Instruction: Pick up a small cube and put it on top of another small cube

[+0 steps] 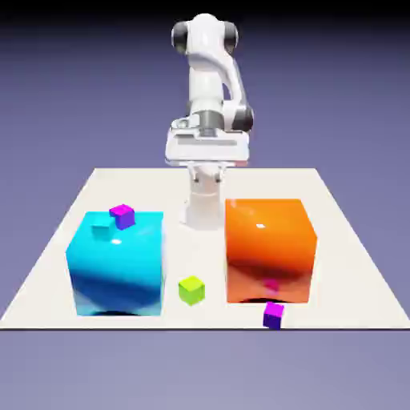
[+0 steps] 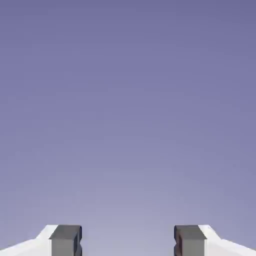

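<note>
In the exterior view the arm [image 1: 210, 88] stands at the top middle of the frame, folded up over its base, with the gripper [image 1: 207, 150] held high above the far edge of the table [image 1: 48, 264] and well apart from every block. The hand view shows only plain blue-violet backdrop, with the two grey fingertips [image 2: 65, 241] at the bottom edge standing wide apart and nothing between them — the fingers are open and empty. At centre left a magenta cube [image 1: 122, 215] sits on top of the big cyan block [image 1: 116, 263], just beside a small cyan cube [image 1: 102, 229] on that same top face; the two may touch, though the picture is too coarse to be sure. A second magenta cube [image 1: 274, 314] lies on the table at lower right, just before the big orange block [image 1: 269, 251]. A lime cube [image 1: 191, 290] rests on the table between the two big blocks, near the front edge.
</note>
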`<control>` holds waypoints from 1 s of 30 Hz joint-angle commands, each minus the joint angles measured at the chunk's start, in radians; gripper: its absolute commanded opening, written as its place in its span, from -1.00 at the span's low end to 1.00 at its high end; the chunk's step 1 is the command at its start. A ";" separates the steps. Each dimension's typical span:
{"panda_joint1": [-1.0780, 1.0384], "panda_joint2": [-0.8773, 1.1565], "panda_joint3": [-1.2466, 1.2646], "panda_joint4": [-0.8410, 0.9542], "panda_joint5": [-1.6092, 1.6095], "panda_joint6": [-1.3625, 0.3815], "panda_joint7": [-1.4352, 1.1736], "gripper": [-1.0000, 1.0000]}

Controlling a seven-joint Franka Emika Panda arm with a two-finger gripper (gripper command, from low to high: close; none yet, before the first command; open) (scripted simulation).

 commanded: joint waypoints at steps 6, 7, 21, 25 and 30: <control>-0.062 0.217 0.111 0.167 -0.038 -0.166 0.126 0.00; -0.073 0.254 0.130 0.195 -0.044 -0.194 0.147 0.00; -0.218 0.761 0.389 0.585 -0.132 -0.582 0.441 0.00; -0.259 0.906 0.463 0.697 -0.157 -0.693 0.525 0.00; -0.311 1.087 0.556 0.836 -0.189 -0.832 0.629 0.00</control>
